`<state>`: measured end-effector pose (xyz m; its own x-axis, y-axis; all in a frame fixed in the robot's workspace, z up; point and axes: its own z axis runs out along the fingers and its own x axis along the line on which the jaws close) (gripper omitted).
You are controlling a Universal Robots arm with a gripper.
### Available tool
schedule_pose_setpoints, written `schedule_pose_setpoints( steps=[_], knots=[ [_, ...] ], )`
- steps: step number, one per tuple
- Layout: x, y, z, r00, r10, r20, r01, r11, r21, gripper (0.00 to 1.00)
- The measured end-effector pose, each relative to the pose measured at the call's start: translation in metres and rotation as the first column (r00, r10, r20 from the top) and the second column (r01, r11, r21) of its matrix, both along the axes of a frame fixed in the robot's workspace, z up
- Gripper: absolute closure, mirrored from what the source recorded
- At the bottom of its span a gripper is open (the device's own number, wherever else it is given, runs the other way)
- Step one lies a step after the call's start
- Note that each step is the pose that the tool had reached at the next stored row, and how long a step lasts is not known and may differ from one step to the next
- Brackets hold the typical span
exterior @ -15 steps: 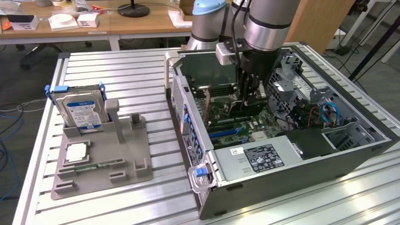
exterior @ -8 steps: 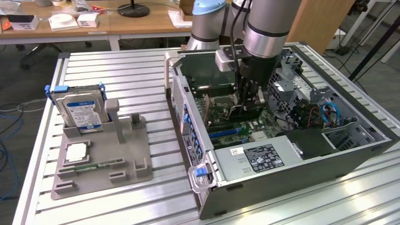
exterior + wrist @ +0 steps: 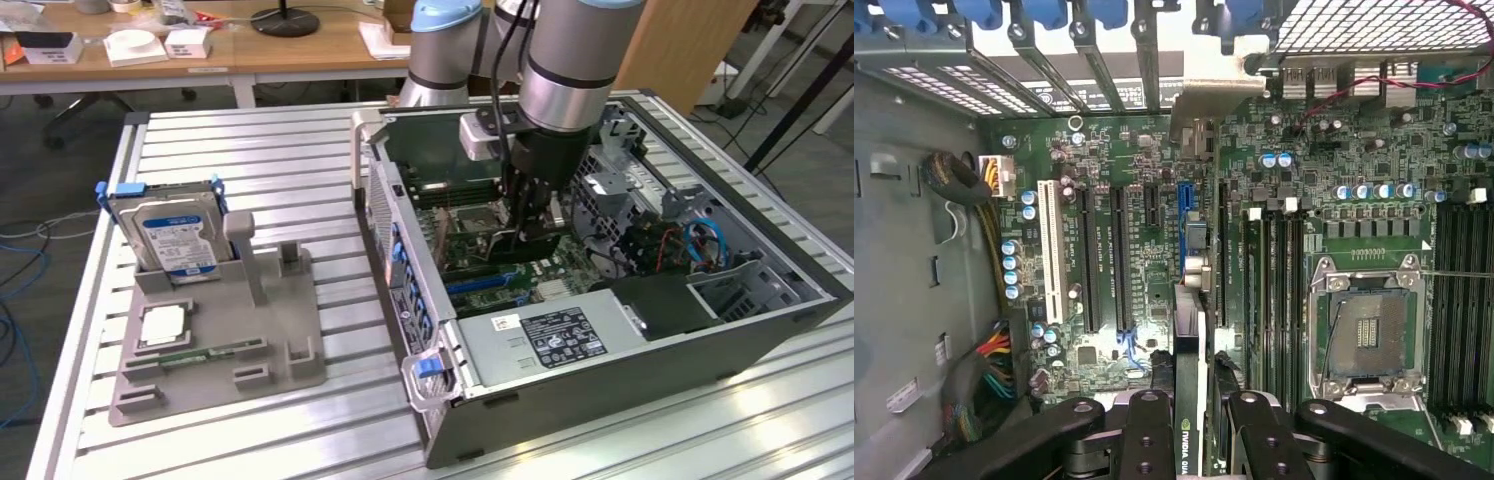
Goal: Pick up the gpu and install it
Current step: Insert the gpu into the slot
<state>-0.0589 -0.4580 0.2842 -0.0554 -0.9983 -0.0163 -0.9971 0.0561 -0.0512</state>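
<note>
Gripper (image 3: 1191, 420) grips gpu (image 3: 1191, 330) edge-on above motherboard slots (image 3: 1104, 260).

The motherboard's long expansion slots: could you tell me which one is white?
The white slot is the outermost one, nearest the yellow and black cable bundle; the other long slots beside it are black.

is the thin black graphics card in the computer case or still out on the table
In the case: the thin black graphics card stands edge-on over the green motherboard, clamped in the gripper.
</note>
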Motion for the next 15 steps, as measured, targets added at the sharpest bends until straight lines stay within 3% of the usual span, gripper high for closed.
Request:
schedule_pose_setpoints(
  steps=[6, 15],
  knots=[
    [0.0000, -0.0006, -0.0013, 1.0000, 0.000, 0.0001, 0.000, 1.0000, 0.0002, 0.74],
    [-0.0008, -0.0052, -0.0080, 1.0000, 0.000, 0.0001, 0.000, 1.0000, 0.0001, 0.74]
  ],
)
